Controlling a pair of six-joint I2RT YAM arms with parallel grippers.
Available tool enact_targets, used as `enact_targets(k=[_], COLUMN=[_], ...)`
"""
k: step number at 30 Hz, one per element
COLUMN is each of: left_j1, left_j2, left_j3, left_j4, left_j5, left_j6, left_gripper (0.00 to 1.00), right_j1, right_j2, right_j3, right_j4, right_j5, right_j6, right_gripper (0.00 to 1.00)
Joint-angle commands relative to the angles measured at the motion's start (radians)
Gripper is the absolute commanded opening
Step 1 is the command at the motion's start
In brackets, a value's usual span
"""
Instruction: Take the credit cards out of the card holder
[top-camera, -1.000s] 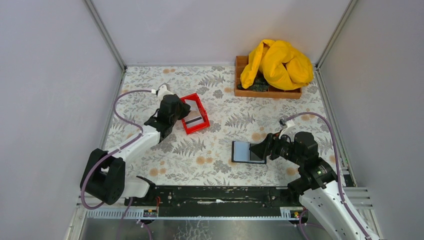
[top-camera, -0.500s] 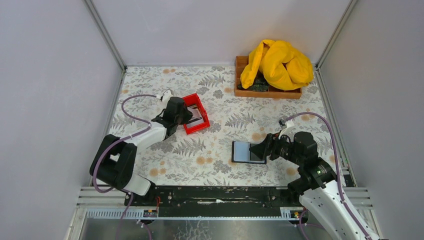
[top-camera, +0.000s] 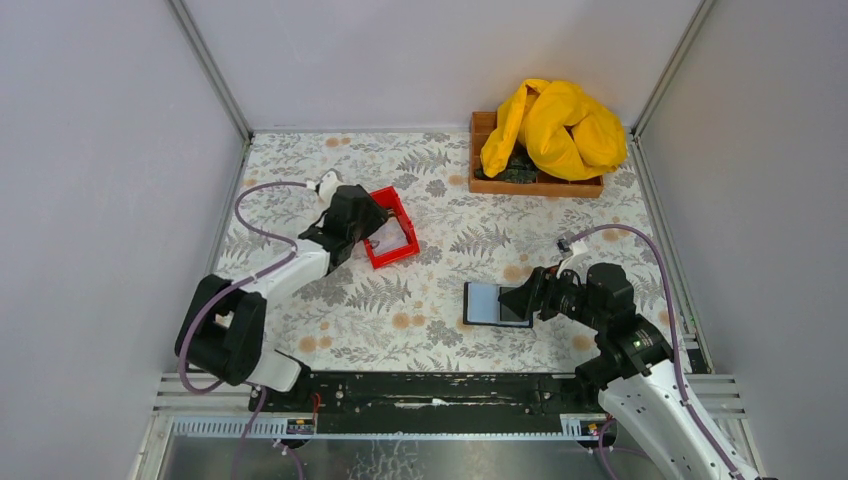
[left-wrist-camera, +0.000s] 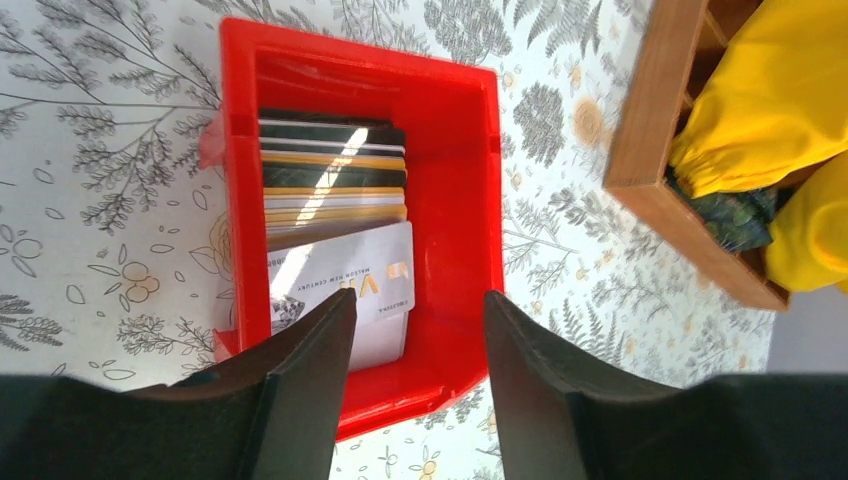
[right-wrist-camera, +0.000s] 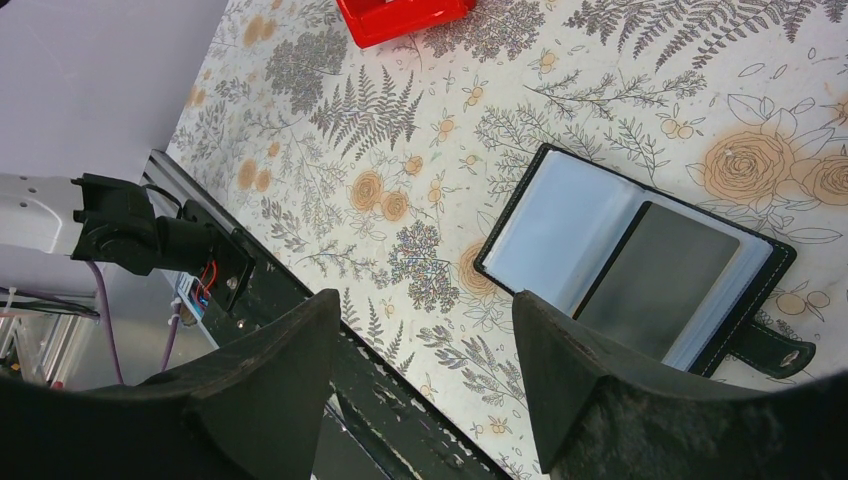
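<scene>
The left gripper (left-wrist-camera: 415, 320) has just opened, empty, above the red bin (left-wrist-camera: 460, 200); a white credit card (left-wrist-camera: 340, 290) now tops its stack. The right gripper (right-wrist-camera: 425, 300) hangs open over the spread card holder (right-wrist-camera: 560, 230) on the table; one grey card (right-wrist-camera: 660, 280) seemingly remains.

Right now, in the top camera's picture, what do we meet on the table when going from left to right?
purple cable of the left arm → red bin → card holder, lying open → right arm. The wooden tray is left out, because it spans the same stretch as the card holder.
</scene>
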Motion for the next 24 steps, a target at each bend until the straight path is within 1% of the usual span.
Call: enact_targets(k=[1, 6, 9, 12, 14, 16, 19, 21, 22, 23, 24], left_j1=[0.005, -0.015, -0.104, -0.226, -0.290, -0.335, -0.362, -0.375, -0.379, -0.382, -0.385], left_j2=[-0.109, -0.233, -0.247, -0.195, -0.114, -0.040, 0.057, 0.104, 0.121, 0.134, 0.146], left_j3=[0.003, -0.011, 0.012, 0.049, 0.090, 0.129, 0.174, 0.185, 0.179, 0.166, 0.153], left_j4=[-0.045, -0.051, -0.050, -0.021, -0.020, -0.022, -0.016, 0.010, 0.036, 0.069, 0.108], left_j5=[-0.115, -0.157, -0.204, -0.209, -0.194, -0.155, -0.039, 0.040, 0.085, 0.129, 0.173], left_j6=[0.016, 0.084, 0.174, 0.287, 0.345, 0.369, 0.359, 0.348, 0.342, 0.337, 0.334], left_gripper=[0.59, 0.60, 0.59, 0.59, 0.58, 0.55, 0.47, 0.36, 0.29, 0.18, 0.07], right_j1=[0.002, 0.003, 0.003, 0.003, 0.002, 0.003, 0.003, 0.003, 0.002, 0.002, 0.002], right_j2=[0.004, 0.016, 0.035, 0.068, 0.094, 0.121, 0.168, 0.203, 0.222, 0.238, 0.252], right_j3=[0.001, 0.001, -0.002, -0.015, -0.026, -0.046, -0.082, -0.095, -0.098, -0.101, -0.104], right_j4=[0.040, 0.038, 0.027, 0.021, 0.023, 0.045, 0.088, 0.102, 0.102, 0.101, 0.106], right_j5=[0.003, 0.032, 0.104, 0.193, 0.256, 0.294, 0.333, 0.368, 0.399, 0.429, 0.457], right_j6=[-0.011, -0.009, 0.002, 0.032, 0.065, 0.090, 0.108, 0.116, 0.127, 0.139, 0.150], right_gripper=[0.71, 0.71, 0.71, 0.71, 0.71, 0.71, 0.70, 0.67, 0.65, 0.61, 0.53])
